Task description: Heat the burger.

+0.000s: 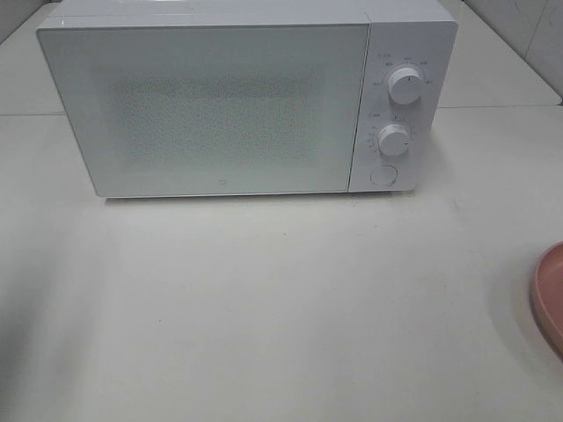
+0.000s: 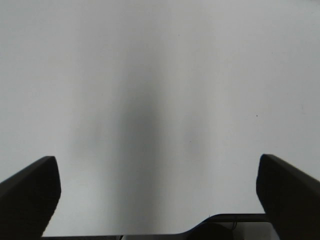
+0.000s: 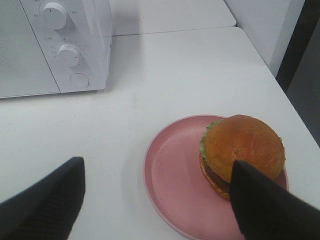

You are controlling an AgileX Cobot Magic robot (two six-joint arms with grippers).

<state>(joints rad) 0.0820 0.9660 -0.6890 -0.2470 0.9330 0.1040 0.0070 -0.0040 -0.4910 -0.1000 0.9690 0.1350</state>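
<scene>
From the high camera I see a white microwave [image 1: 246,97] standing at the far side of a white table [image 1: 264,308], its door [image 1: 207,110] closed. The control panel sits on the microwave's right side and carries an upper knob [image 1: 405,85], a lower knob [image 1: 394,140] and a round button [image 1: 383,174] beneath them. At the right edge of that view, near side, only a sliver of the pink plate [image 1: 552,294] is visible; neither arm appears there.

The right wrist camera gives me the task item. The burger [image 3: 242,152] rests on the pink plate, off-centre on the plate's side away from the microwave, brown domed bun up, green showing at its edge. The plate lies on the table to the right of the microwave and nearer than it, well apart from it. My right gripper [image 3: 155,200] hovers above the plate with jaws spread wide, gripping nothing; one finger [image 3: 270,205] overlaps the burger in the picture, but I cannot tell whether it touches.

My left gripper [image 2: 157,192] stands fully spread over bare table, empty.
</scene>
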